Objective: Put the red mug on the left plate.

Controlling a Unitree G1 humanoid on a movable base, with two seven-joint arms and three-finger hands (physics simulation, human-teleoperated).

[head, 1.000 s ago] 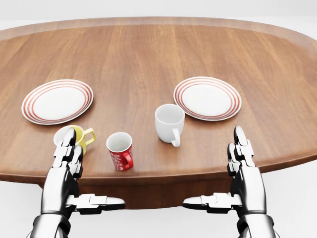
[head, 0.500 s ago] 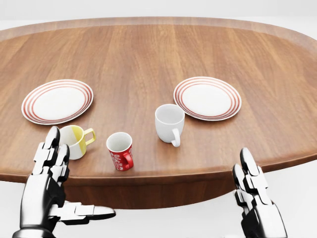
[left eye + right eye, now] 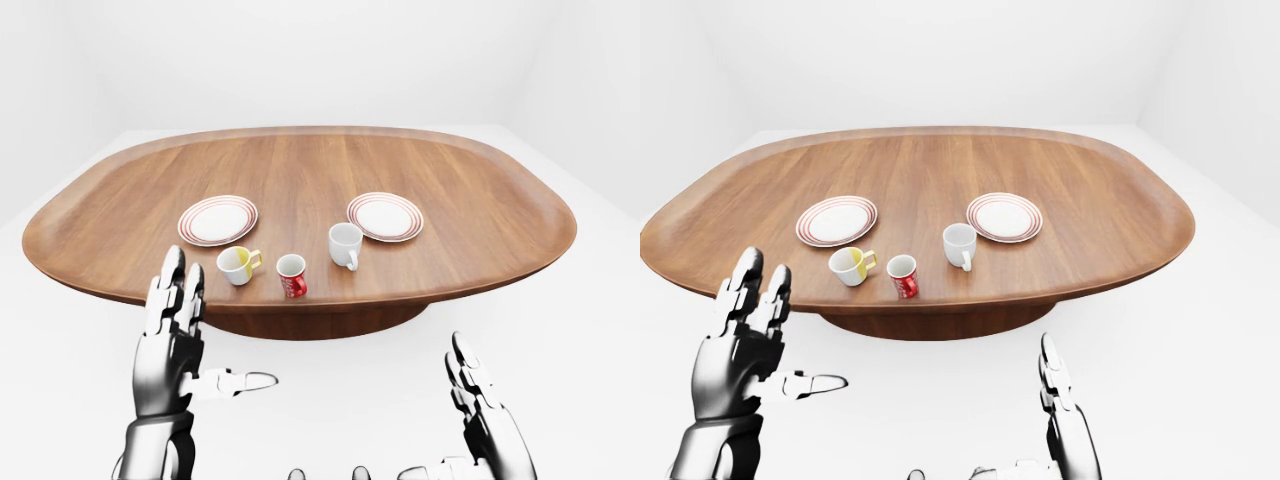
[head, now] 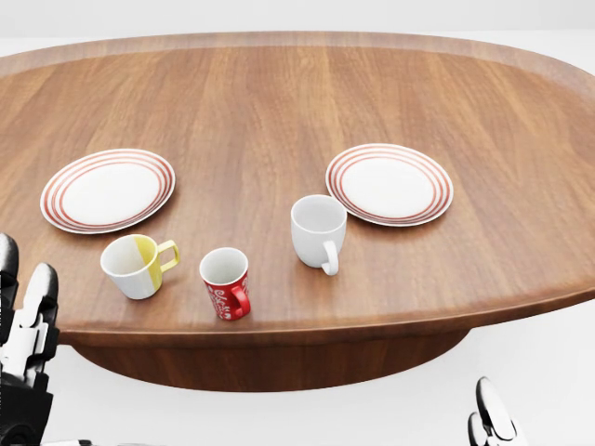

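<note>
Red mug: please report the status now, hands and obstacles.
Both hands open, left hand and right hand off the table. Red mug upright, untouched. Yellow mug between it and left plate.

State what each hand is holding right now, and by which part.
Nothing is held. The left hand and right hand are both open and empty, off the table's near edge. The red mug stands untouched on the table.
</note>
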